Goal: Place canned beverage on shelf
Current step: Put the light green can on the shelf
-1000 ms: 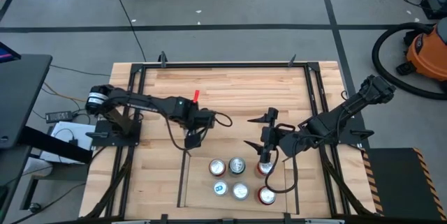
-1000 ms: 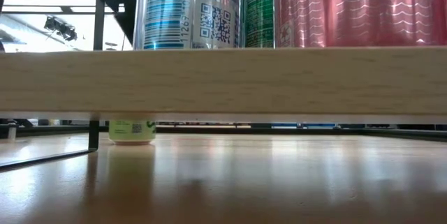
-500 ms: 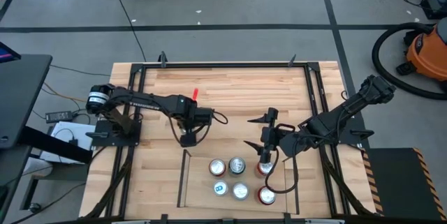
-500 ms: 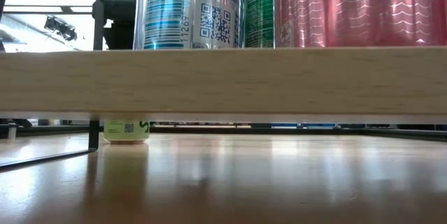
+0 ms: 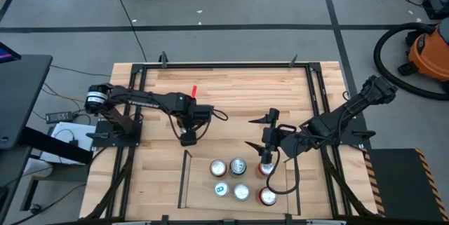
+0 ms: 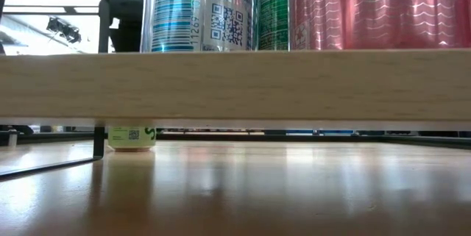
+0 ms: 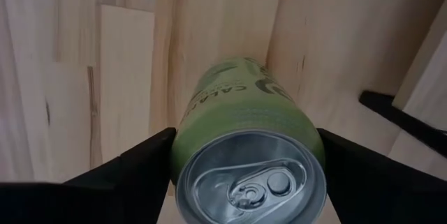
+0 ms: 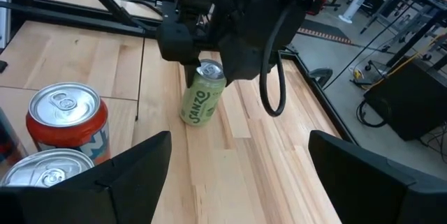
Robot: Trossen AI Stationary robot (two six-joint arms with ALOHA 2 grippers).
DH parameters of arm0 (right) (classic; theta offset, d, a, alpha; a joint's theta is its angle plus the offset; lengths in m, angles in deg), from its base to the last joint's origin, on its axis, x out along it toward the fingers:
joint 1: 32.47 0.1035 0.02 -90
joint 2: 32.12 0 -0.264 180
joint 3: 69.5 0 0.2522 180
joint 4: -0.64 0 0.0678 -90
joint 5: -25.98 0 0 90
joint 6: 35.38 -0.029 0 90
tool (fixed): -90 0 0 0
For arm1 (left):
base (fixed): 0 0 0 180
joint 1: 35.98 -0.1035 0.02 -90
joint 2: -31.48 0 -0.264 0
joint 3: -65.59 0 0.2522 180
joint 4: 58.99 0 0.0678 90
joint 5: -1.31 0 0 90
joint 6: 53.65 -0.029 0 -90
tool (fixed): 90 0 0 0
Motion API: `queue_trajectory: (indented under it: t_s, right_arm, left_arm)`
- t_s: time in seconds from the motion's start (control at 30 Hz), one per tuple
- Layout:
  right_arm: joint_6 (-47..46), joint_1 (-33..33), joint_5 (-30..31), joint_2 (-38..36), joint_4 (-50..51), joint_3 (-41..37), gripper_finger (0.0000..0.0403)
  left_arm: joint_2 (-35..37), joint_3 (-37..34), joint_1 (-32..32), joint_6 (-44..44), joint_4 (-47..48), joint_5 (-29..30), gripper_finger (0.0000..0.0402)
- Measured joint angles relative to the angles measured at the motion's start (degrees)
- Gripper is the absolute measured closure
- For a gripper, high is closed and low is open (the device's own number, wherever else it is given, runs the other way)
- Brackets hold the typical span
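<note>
A green can stands on the wooden table, just beyond the shelf's far left corner. Its base shows under the shelf board in the low view. My left gripper points down over the can, shut on it, and hides it in the high view. The right wrist view shows the can below that gripper. The shelf, a light board with black rails, carries several upright cans. My right gripper hovers open above the shelf's far right, over a red can. My left gripper pinches the green can's upper wall, just below the rim, between its two fingers, one on each side. The fingers come from above, pointing down. The can stands with its base on the table.
In the low view the shelf board spans the picture, with a blue-white can, a green one and a pink one on it. A black frame rims the table. Bare wood lies toward the far edge.
My left gripper has come down over the green can and shifted a little toward the table's left edge. The can's base has slid slightly the same way and stays on the table.
</note>
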Motion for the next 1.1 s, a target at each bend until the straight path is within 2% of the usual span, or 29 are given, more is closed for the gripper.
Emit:
queue_trajectory:
  t_s: [0.37, 0.73, 0.93, 1.1]
  right_arm:
    - [-0.07, 0.0, 0.0, 0.0, -0.01, 0.0, 0.0054]
    - [-0.16, 0.0, 0.02, 0.0, -0.15, 0.02, 0.0054]
    - [-0.16, 0.0, 0.01, 0.0, -0.15, 0.02, 0.0054]
    - [-0.16, 0.0, 0.02, 0.0, -0.15, 0.02, 0.0054]
  left_arm:
    - [0.4, -0.91, 0.15, -0.95, -0.72, -0.08, 0.0083]
    - [1.31, 6.88, -0.31, 3.05, 0.58, 0.99, 0.0085]
    - [1.31, 11.53, -0.45, 9.15, 5.99, 0.23, 0.0085]
    - [1.45, 16.39, 0.23, 17.83, 7.83, -2.08, 0.0085]
